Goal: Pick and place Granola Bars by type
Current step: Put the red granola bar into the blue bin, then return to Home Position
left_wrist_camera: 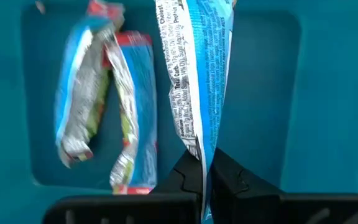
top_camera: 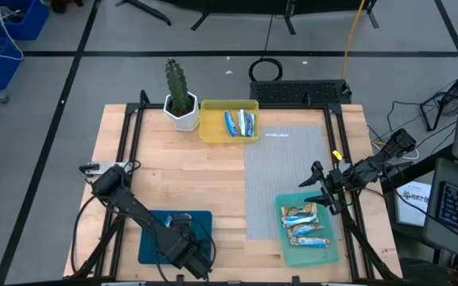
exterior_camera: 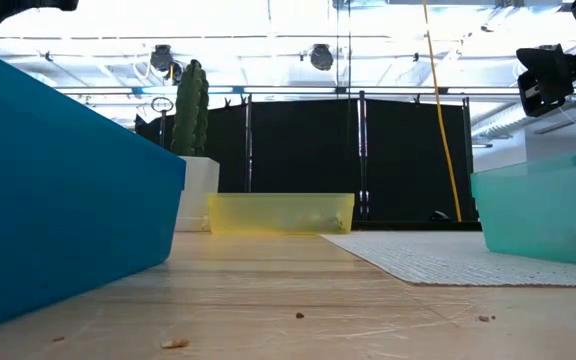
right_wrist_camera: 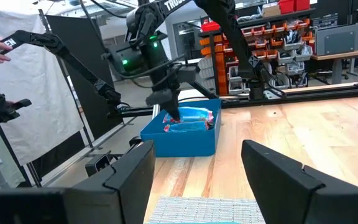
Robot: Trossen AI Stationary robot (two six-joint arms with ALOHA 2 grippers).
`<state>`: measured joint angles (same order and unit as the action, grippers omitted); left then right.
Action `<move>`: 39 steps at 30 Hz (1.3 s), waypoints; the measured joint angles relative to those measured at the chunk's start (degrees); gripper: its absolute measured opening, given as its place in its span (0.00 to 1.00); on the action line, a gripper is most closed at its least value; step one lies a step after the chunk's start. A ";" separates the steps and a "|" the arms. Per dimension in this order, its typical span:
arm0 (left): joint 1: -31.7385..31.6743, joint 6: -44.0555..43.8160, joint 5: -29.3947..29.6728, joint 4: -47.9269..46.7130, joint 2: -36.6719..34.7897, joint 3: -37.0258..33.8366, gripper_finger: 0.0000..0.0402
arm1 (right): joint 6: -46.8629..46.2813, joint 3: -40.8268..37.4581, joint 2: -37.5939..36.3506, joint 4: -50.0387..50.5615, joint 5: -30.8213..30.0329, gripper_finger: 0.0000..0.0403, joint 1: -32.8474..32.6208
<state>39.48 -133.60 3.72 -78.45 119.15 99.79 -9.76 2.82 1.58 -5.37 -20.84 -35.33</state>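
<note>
Over the dark teal tray (top_camera: 153, 238) at the table's (top_camera: 181, 175) near left corner, the left gripper (left_wrist_camera: 202, 177) has its jaws clenched on the end of a blue-and-white granola bar (left_wrist_camera: 194, 68), which hangs above two more wrapped bars (left_wrist_camera: 104, 106) lying in that tray. Across the table, the right gripper (top_camera: 318, 191) hovers with jaws released and holding nothing, just beside the light teal tray (top_camera: 334, 253), where four tan-and-blue bars (top_camera: 304, 226) lie. At the far edge, a yellow tray (top_camera: 213, 131) carries blue-wrapped bars (top_camera: 241, 123), next to a potted cactus (top_camera: 179, 91); a grey mat (top_camera: 281, 175) covers the right half
</note>
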 joint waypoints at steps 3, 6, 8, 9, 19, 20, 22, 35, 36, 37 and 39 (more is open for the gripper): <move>0.09 -0.04 -0.45 1.91 0.90 -0.42 0.02 | 0.00 0.01 -0.02 0.00 0.00 0.58 0.00; 0.07 0.50 -1.21 6.36 0.90 -3.19 0.02 | 0.00 0.01 0.00 0.00 0.00 0.58 0.00; 0.07 1.00 -2.12 8.67 0.98 -4.90 0.02 | 0.00 0.00 -0.01 -0.02 0.00 0.57 0.01; 0.07 1.05 -2.26 9.20 1.01 -5.48 0.02 | 0.00 -0.01 0.00 0.00 0.00 0.57 0.00; 0.07 1.97 -4.16 16.16 0.90 -10.73 0.02 | 0.00 0.00 0.00 -0.01 0.00 0.58 0.01; 0.02 2.37 -4.61 16.56 0.90 -11.07 0.02 | 0.00 0.00 -0.02 0.00 0.00 0.58 0.01; -0.21 3.14 -6.46 17.03 0.88 -11.35 0.02 | 0.00 0.00 -0.02 -0.02 0.00 0.57 0.01; -0.24 3.43 -8.22 16.34 0.88 -11.43 0.48 | 0.00 -0.01 0.00 0.00 0.00 0.57 0.00; -0.24 3.43 -8.21 15.97 0.88 -11.43 0.51 | 0.00 -0.01 -0.01 -0.01 0.00 0.57 0.02; -0.25 3.43 -8.24 15.49 0.88 -11.43 0.55 | 0.00 0.00 -0.01 0.00 0.00 0.57 0.00; -0.35 3.52 -8.24 14.83 0.88 -11.45 0.62 | 0.00 0.00 -0.01 0.00 0.00 0.58 0.00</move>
<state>39.13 -130.08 -4.52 -63.62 120.03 88.33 -9.76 2.82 1.58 -5.37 -20.84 -35.33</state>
